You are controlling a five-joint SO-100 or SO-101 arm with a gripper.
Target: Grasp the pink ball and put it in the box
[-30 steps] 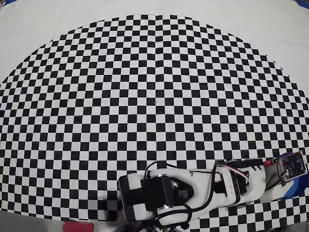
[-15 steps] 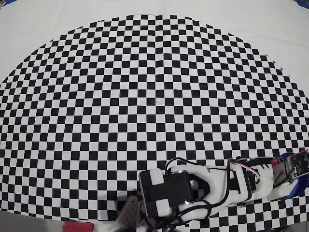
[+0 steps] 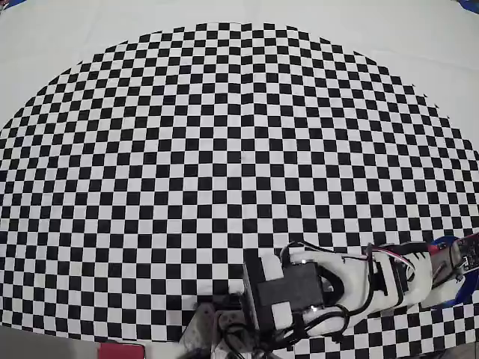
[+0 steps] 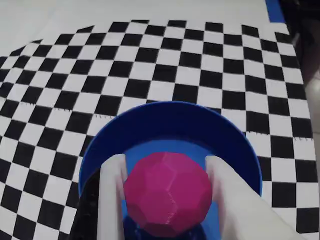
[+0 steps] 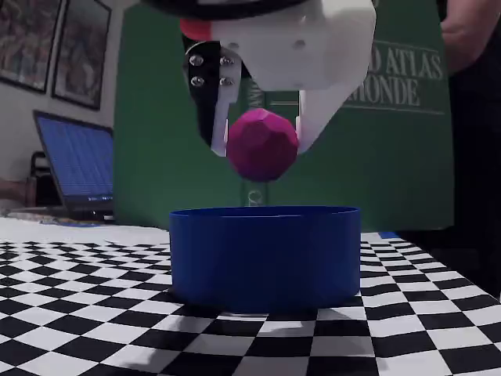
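The pink ball point(image 4: 167, 192) point(image 5: 262, 146), a faceted magenta sphere, is held between the two white fingers point(image 4: 112, 200) of my gripper point(image 4: 165, 167) point(image 5: 260, 149), which is shut on it. It hangs in the air directly above the box point(image 5: 264, 254) point(image 4: 170, 120), a round bright blue container standing on the checkered mat. The fixed view shows a clear gap between the ball and the box rim. In the overhead view the white arm point(image 3: 337, 288) lies along the bottom right, and only a blue sliver of the box point(image 3: 441, 241) shows beside it.
The black-and-white checkered mat point(image 3: 239, 149) covers most of the table. In the fixed view an open laptop point(image 5: 74, 164) stands at the back left and a green atlas cover point(image 5: 391, 117) behind the box. A person's arm point(image 5: 470, 31) shows at the top right.
The arm has swung to the right along the bottom of the overhead view, carrying the gripper end out toward the right edge over the box.
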